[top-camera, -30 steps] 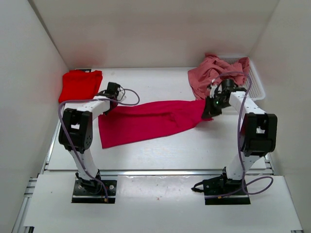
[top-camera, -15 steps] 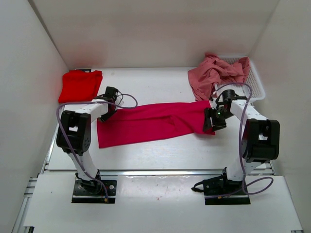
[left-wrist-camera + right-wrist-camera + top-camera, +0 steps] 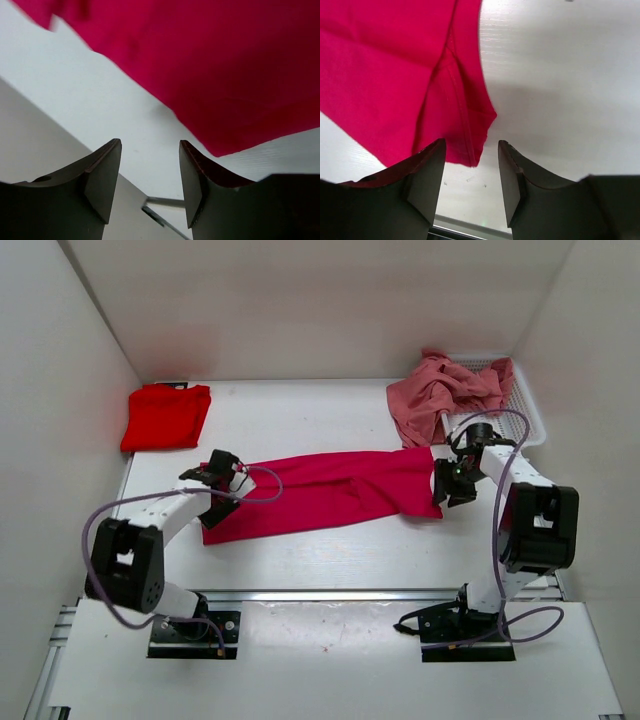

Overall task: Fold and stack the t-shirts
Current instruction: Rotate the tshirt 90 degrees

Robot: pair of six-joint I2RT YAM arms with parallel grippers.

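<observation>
The crimson-magenta t-shirt (image 3: 320, 490) lies as a long flat band across the middle of the table. My left gripper (image 3: 217, 506) hovers at its left end, open and empty; in the left wrist view the gripper (image 3: 150, 146) sits just off the cloth's edge (image 3: 225, 65). My right gripper (image 3: 448, 488) is open at the shirt's right end, and in its wrist view the gripper (image 3: 471, 146) stands by a hemmed corner (image 3: 395, 75) with nothing gripped. A bright red t-shirt (image 3: 165, 417) lies folded at the back left. A salmon pink t-shirt (image 3: 445, 390) is crumpled at the back right.
A white mesh basket (image 3: 527, 418) stands at the back right, with the pink shirt draped over its left side. White walls close in the table on the left, back and right. A metal rail (image 3: 320, 592) runs along the near edge.
Both grippers opened and let go of the crimson shirt, which dropped flat onto the table. The left arm drew back toward the near left. The right gripper shifted slightly right.
</observation>
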